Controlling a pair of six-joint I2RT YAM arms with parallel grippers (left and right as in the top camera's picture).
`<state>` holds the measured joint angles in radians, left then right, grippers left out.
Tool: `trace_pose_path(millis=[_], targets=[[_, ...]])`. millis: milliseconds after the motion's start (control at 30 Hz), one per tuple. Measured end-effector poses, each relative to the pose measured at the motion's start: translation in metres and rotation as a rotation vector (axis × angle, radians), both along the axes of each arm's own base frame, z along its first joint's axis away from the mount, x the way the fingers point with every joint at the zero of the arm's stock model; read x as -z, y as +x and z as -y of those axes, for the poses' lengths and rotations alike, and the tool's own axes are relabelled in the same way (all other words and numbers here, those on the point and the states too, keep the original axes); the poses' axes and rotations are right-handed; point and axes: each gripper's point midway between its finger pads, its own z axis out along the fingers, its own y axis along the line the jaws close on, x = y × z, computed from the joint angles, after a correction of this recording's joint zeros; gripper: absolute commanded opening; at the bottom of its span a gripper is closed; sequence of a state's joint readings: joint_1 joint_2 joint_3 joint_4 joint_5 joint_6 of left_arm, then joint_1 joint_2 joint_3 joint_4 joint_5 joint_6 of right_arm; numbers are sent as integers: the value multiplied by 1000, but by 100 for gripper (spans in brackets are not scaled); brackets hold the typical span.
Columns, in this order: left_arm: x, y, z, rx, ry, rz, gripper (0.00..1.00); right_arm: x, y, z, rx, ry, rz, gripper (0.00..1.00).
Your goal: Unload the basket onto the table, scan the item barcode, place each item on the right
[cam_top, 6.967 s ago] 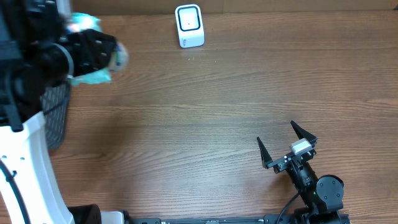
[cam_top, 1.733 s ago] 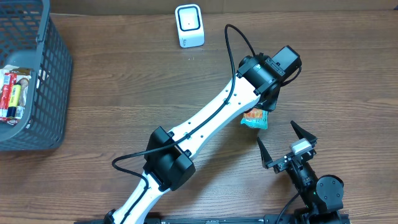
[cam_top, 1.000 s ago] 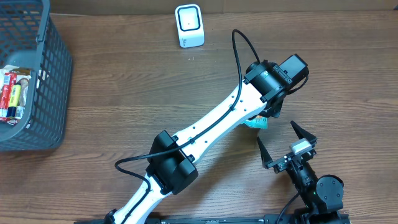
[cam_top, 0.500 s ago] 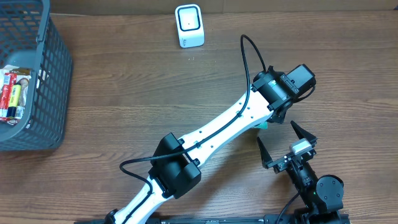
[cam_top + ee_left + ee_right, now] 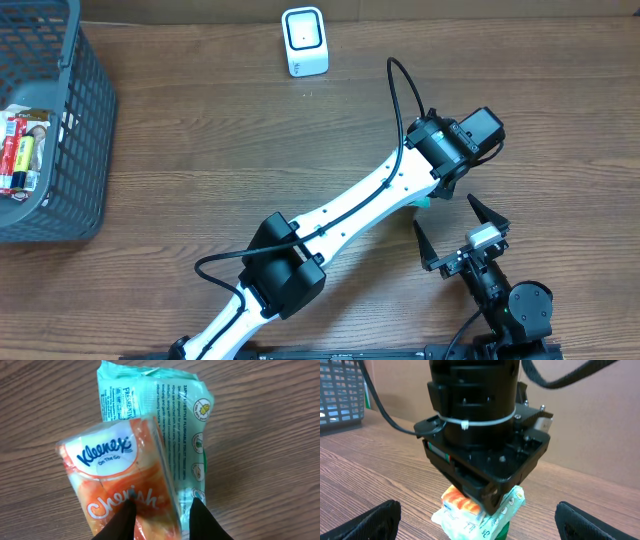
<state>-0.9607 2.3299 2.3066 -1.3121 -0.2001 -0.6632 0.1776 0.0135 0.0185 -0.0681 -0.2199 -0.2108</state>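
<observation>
Though all but hidden overhead beneath left arm (image 5: 370, 195), shows plainly at left wrist: Kleenex pack (image 5: 120, 490) atop wipes pack (image 5: 165, 410), pinched in left jaws (held above worktop (image 5: 250, 140), just before wide-spread right jaws). Inside basket (image 5: 95, 120), snack packets (image 5: 20, 150).

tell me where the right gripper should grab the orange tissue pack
Probably its free logo end: the left gripper pinches the tissue pack at the other end, along with the wipes pack beside it. Bring the open right gripper in from that free end, jaws across the short width, clear of the wipes.
</observation>
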Motion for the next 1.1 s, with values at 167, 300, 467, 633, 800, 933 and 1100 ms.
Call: trace_pose_path(millis=[167,300,467,633,800,933,1100], targets=[[2,0,-2,-2,9,2,20,0,0,0,1,0,0,100],[2,0,-2,-3,9,2,14,0,0,0,0,0,0,100],[2,1,-2,-17,4,3,36,0,0,0,1,0,0,100],[2,1,-2,-18,7,3,28,0,0,0,1,0,0,100],[3,1,-2,-19,6,3,32,0,0,0,1,0,-1,100],[3,1,-2,-19,7,3,25,0,0,0,1,0,0,100],[5,1,-3,-20,14,2,20,0,0,0,0,0,0,100]])
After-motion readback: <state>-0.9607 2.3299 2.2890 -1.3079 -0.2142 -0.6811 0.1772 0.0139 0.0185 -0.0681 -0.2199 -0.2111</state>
